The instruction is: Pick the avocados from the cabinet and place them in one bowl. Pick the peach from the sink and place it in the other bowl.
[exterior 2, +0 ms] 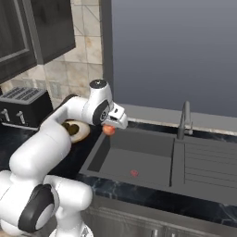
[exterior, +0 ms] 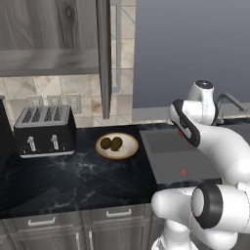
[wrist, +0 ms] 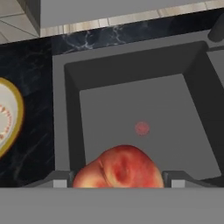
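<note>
My gripper (exterior 2: 111, 128) is shut on the orange-red peach (exterior 2: 109, 130) and holds it above the rear left part of the dark sink (exterior 2: 139, 162). In the hand view the peach (wrist: 119, 168) sits between my gripper's (wrist: 119, 180) fingertips, over the sink basin (wrist: 140, 105). Two dark avocados (exterior: 112, 143) lie in a tan bowl (exterior: 128, 151) on the counter left of the sink (exterior: 180, 156). That bowl (exterior 2: 82, 134) is partly hidden behind my arm. A bowl rim (wrist: 13, 124) shows at the left of the hand view. The grey cabinet (exterior: 49, 29) hangs above, its door (exterior: 103, 58) open edge-on.
A black toaster (exterior: 45, 129) stands at the back left of the dark marble counter (exterior: 73, 180). The faucet (exterior 2: 185, 118) rises behind the sink, with the ridged drainboard (exterior 2: 206, 162) to its right. A red drain spot (exterior 2: 134, 173) marks the basin floor.
</note>
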Controlling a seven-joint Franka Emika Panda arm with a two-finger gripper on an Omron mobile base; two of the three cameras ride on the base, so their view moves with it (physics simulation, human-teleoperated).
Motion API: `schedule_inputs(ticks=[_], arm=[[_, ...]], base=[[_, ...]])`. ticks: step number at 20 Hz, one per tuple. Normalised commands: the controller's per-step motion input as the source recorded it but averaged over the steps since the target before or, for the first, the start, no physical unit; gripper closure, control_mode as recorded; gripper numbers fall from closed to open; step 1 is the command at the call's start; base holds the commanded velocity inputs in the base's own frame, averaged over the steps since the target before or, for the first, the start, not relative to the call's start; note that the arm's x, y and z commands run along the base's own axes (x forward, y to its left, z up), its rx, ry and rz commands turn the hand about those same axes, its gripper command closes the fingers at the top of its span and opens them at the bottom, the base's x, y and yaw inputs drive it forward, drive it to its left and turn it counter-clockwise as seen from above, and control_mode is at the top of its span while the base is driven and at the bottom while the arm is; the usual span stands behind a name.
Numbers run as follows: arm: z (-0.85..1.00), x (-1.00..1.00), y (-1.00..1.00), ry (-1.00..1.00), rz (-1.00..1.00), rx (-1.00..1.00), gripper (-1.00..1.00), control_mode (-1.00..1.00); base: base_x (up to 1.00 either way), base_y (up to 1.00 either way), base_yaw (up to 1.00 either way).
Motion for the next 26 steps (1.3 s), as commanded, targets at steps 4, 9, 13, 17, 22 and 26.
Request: schedule_inputs(ticks=[4, 9, 13, 17, 22, 26], arm=[[0.00, 0.00, 0.00, 0.00, 0.00, 0.00, 1.00, 1.00], [0.00, 0.00, 0.00, 0.00, 0.00, 0.00, 1.00, 1.00], [0.00, 0.00, 0.00, 0.00, 0.00, 0.00, 1.00, 1.00], [0.00, 0.00, 0.00, 0.00, 0.00, 0.00, 1.00, 1.00], [0.00, 0.00, 0.00, 0.00, 0.00, 0.00, 1.00, 1.00], [0.00, 0.00, 0.00, 0.00, 0.00, 0.00, 1.00, 1.00]], base=[[-0.53, -0.14, 0.00], [-0.20, -0.27, 0.00], [0.02, -0.57, 0.00], [0.04, -0.58, 0.00], [0.06, -0.59, 0.00], [0.09, -0.63, 0.00]])
